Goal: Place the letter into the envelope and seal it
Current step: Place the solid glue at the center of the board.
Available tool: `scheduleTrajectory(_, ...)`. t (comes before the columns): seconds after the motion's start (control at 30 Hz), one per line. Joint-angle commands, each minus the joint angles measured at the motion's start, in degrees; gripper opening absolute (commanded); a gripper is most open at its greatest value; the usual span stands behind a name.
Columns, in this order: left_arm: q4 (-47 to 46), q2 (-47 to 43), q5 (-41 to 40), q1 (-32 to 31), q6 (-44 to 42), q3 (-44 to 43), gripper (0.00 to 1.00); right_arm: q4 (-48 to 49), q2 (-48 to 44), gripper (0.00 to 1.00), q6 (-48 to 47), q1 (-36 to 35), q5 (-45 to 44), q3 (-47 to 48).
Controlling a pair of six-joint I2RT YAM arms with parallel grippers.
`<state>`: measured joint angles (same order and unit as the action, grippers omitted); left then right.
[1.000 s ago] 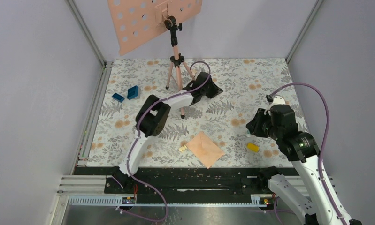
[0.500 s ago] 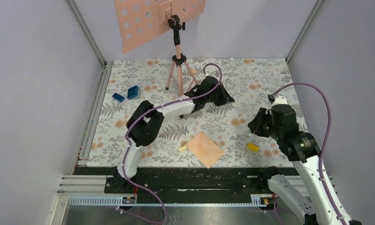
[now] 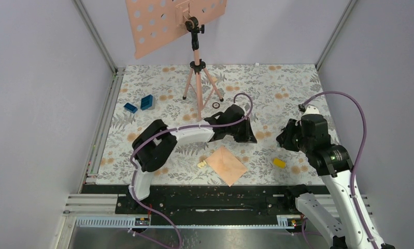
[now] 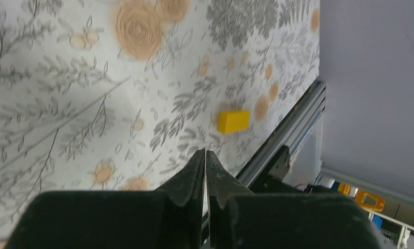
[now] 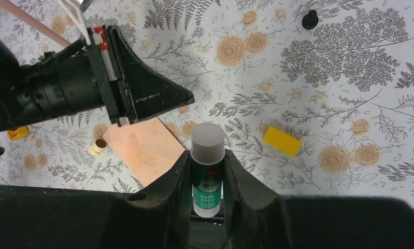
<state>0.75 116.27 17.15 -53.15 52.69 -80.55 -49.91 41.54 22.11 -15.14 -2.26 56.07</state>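
Top external view, one entry per item.

- Envelope: peach-pink, lying flat on the floral surface, one corner pointing at the near edge.
- Left pincer: hangs just beyond the envelope's far corner. In the left wrist view its fingers are pressed together tip to tip, with nothing between them and the surface below.
- Right pincer: well to the right of the envelope, pinching a glue stick. The stick has a green label and a pale cap, and the cap end sticks out past the fingertips.
- Yellow block: on the surface right of the envelope, apart from it.
- Small cream piece: just beside the envelope's left corner.
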Motion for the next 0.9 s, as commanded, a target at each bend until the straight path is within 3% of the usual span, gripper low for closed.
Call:
scheduleTrajectory(0.0, -1.2, -6.8, 2.3, -0.5, -2.6, 4.6, 0.04, 2.6, 0.5, 0.00, -0.1, 1.8, 4.2, -0.7)
scheduleTrajectory(0.33, 7.8, -18.4, -2.6, -2.0, -9.7, 14.1, 0.04, 9.4, 6.5, 0.00, 2.3, 2.9, 12.8, -5.8)
scheduleTrajectory(0.63, 17.6, -30.4, -14.1, -1.2, -13.4, 21.2, 0.03, 22.3, 20.8, 0.00, 6.3, 2.9, 19.3, -9.2)
scheduleTrajectory(0.77, 20.9, -33.9, -14.1, 1.4, -12.1, 22.1, 0.03, 27.0, 27.7, 0.00, 8.5, 2.3, 20.4, -9.8)
scheduleTrajectory(0.87, 22.9, -36.7, -14.4, 3.2, -12.2, 22.3, 0.02, 27.9, 32.3, 0.00, 8.5, -2.0, 17.1, -8.2)
